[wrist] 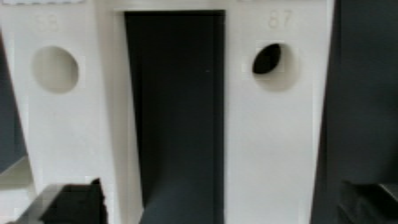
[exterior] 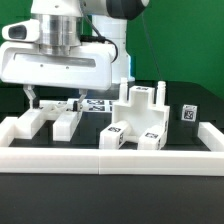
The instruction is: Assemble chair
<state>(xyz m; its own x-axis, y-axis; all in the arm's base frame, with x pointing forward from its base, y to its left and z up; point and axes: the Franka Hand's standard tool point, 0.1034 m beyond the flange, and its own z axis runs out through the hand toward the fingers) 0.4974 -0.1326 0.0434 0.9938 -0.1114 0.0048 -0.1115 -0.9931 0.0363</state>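
The glossy white, round-shelled robot arm (exterior: 55,10) is showing a dark band near its upper joint and is ending in a silvery-grey cylindrical wrist flange (exterior: 57,40). The wide, boxy white hand (exterior: 60,97) is carrying a small black block (exterior: 14,32) on one shoulder. Its two short fingers (wrist: 71,205) are appearing light grey, with dark, squared tips.

No readable words; only numbers and black-and-white square tags (exterior: 152,137) on the white chair parts (exterior: 135,105).
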